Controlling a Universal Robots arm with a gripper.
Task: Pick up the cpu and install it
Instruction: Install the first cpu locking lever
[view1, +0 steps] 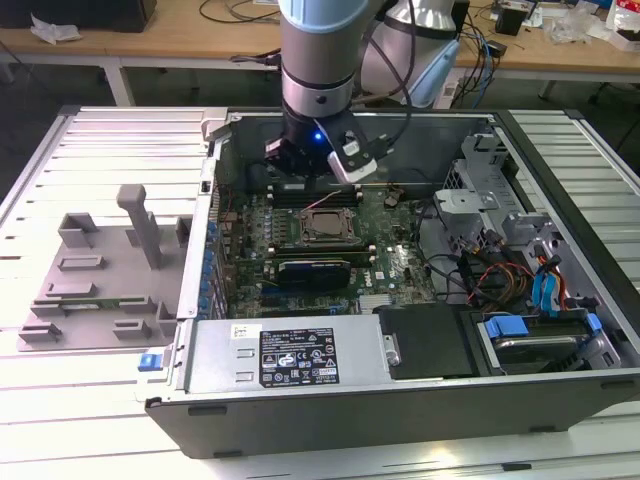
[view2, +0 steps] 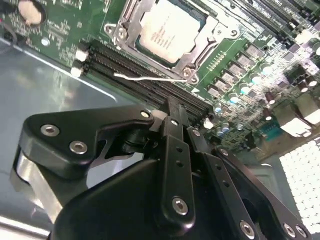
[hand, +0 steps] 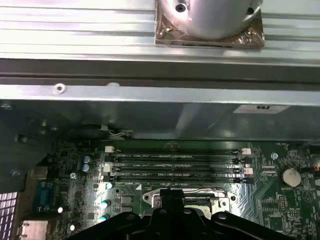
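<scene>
Inside the open black computer case (view1: 400, 400), the silver-topped square cpu (view2: 167, 31) sits in its metal-framed motherboard socket (view2: 122, 32); above the memory slots, the black gripper (view2: 179, 122) hovers, fingers together, empty.

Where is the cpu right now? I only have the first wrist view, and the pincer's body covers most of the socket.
Observer: In the second wrist view the cpu lies flat inside the socket frame, silver top up.
Operator: Is the pincer on it?
Observer: No. In the exterior view the pincer hangs over the memory slots, apart from the chip.
Operator: Anything on the fixture tray?
Observer: The grey fixture tray, at the exterior view's left, carries no chip.
</scene>
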